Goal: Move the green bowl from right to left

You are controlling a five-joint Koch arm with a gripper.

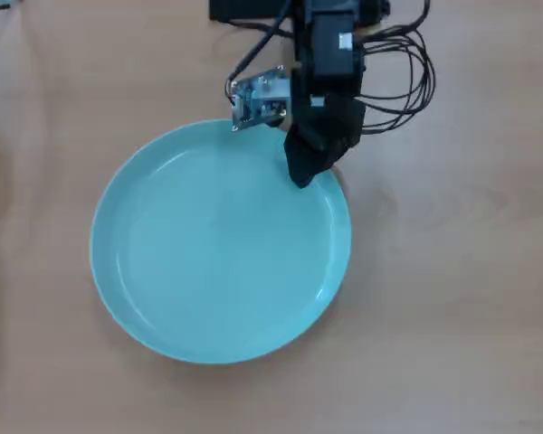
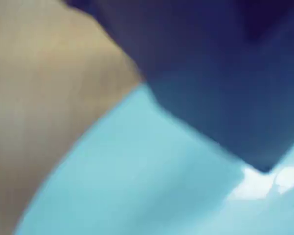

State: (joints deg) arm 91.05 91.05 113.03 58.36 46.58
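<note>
While on wood, green bowl [image 1: 219, 253] bare.

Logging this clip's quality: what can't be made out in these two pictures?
- Gripper state: overhead view shows one dark tip at the green bowl rim; any second jaw is hidden.
- Rim contact: covered by the gripper in the overhead view; the wrist view is blurred.
- Arm base: cut off by the top edge, overhead.
- Wrist view: the dark gripper body blocks the upper right; the table grain is smeared.
</note>
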